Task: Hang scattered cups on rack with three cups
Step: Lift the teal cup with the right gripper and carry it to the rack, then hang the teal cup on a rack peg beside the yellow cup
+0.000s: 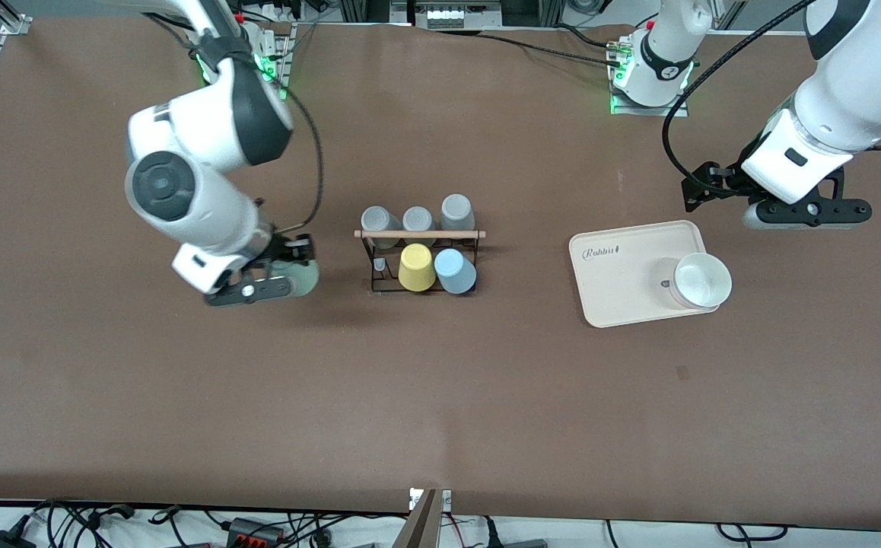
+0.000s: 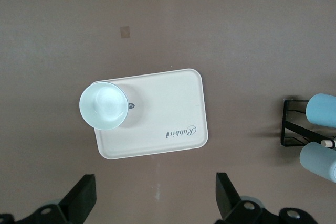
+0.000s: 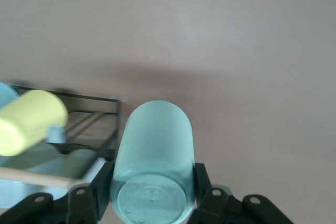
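Beside the rack (image 1: 419,257), toward the right arm's end of the table, the right gripper (image 1: 282,280) hangs in the air with its fingers (image 3: 103,183) clamped on the sage green cup (image 3: 153,166). On the rack hang the light blue cup (image 1: 455,272), a yellow cup (image 1: 416,268) and three grey cups (image 1: 418,219). The left gripper (image 2: 155,200) waits with jaws spread wide over the table by a pale tray (image 2: 163,111), which carries a white cup (image 2: 104,105).
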Tool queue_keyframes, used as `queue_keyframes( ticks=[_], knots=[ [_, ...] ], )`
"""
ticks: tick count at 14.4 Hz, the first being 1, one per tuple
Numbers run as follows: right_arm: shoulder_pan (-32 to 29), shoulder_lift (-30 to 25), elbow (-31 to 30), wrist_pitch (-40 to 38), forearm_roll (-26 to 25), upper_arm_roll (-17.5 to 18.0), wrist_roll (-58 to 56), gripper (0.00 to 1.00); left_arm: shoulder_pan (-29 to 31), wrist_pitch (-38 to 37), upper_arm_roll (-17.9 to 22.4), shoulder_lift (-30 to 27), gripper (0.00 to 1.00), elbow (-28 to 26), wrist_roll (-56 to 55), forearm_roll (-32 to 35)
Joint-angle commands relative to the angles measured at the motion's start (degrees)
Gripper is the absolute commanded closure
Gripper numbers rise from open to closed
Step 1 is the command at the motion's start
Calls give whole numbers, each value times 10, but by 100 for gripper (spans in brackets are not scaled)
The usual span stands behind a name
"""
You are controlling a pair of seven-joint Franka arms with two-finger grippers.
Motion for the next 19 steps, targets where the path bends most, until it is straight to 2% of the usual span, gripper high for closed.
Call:
queue_keyframes(
  ticks=[1, 8, 10, 14, 19],
  knots=[
    [22, 18, 40, -13, 8, -6, 49, 70, 3, -12, -2, -8, 0, 0, 0, 11],
    [69, 34, 44, -5, 36, -6, 165, 70, 7, -14, 0, -8, 0, 0, 1, 9],
    [74, 52, 64, -5, 36, -6, 184, 70, 8, -14, 0, -8, 0, 0, 1, 7],
    [79, 83, 97, -5, 36, -6, 195, 70, 8, -14, 0, -8, 0, 0, 1, 7],
    [83, 107, 105, 2, 35, -6, 197, 70, 8, -15, 0, -8, 0, 0, 1, 7]
  ],
)
